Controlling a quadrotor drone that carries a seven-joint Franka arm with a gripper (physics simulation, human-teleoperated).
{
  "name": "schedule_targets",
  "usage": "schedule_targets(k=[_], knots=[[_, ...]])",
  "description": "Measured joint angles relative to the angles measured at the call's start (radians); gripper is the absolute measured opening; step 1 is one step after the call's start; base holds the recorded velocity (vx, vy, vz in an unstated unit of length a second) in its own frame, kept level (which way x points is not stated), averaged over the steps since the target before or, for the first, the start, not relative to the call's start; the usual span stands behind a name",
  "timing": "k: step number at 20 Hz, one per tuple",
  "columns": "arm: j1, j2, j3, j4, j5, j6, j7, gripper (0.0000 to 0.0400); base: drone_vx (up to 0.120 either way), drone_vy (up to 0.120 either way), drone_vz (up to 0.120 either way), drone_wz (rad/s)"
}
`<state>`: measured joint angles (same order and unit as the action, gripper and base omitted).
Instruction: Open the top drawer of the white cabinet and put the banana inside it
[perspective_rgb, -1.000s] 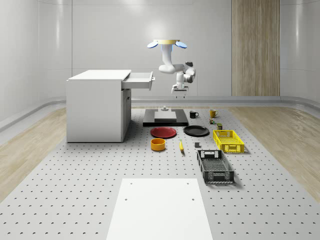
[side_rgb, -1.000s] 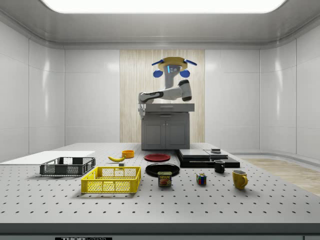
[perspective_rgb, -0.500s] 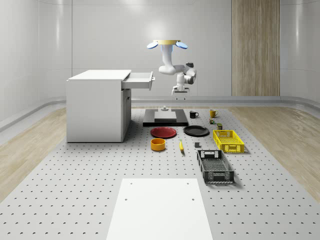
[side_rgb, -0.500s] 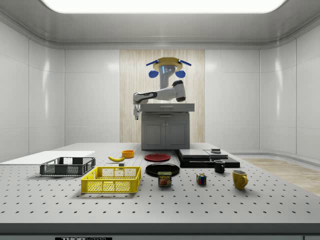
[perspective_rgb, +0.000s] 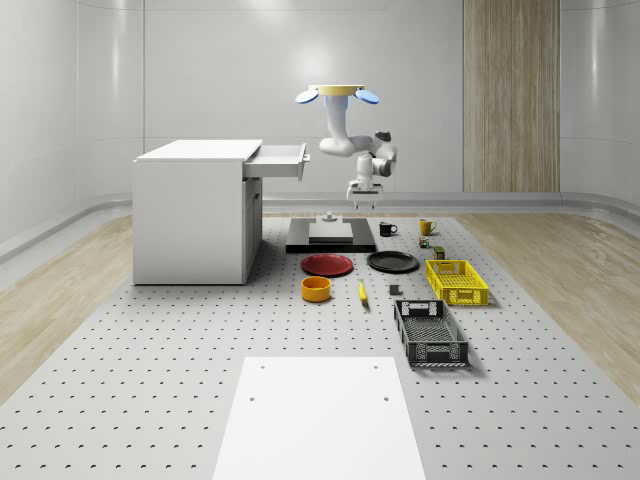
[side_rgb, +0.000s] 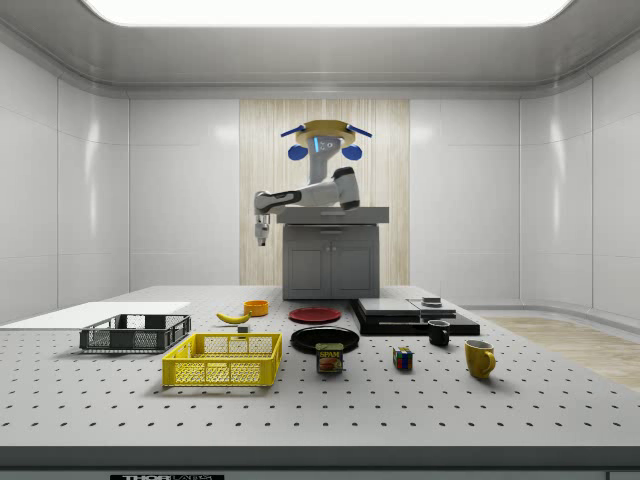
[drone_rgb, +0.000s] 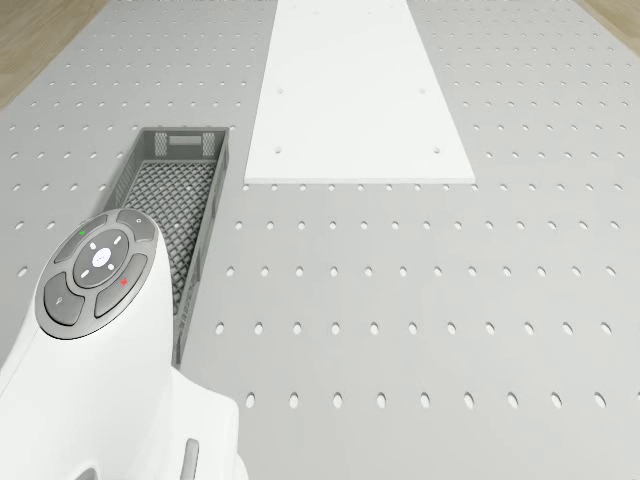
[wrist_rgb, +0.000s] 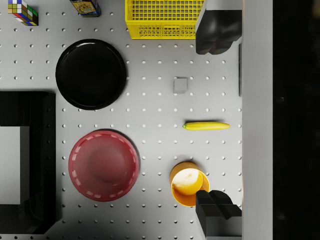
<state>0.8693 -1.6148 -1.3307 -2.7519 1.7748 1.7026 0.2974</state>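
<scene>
Banana (wrist_rgb: 206, 126) on the table, far below the spread, empty claw (wrist_rgb: 216, 120).

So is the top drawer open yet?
Open: the drawer juts out from the cabinet toward the hovering drone. The banana lies on the table.

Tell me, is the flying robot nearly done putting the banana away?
About halfway. Done: the top drawer of the white cabinet already sticks out open. In hand: the drone hovers beside the cabinet, its open, empty pincer hanging high above the table. Left: the banana lies on the table by the orange bowl; it needs grabbing and dropping in.
</scene>
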Motion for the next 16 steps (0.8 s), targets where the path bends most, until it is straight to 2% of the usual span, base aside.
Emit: schedule_targets(k=[2,7,13,16], knots=[[0.000,0.000,0.000,0.000,0.000,0.000,0.000,0.0400,0.100,0.000,-0.040,0.000],[0.000,0.001,0.000,0.000,0.000,-0.001,0.000,0.0400,0.000,0.008,-0.120,0.000],[0.000,0.001,0.000,0.000,0.000,-0.001,0.000,0.0400,0.000,0.120,-0.120,0.000],[0.000,0.001,0.000,0.000,0.001,-0.001,0.000,0.0400,0.000,0.000,-0.120,0.000]])
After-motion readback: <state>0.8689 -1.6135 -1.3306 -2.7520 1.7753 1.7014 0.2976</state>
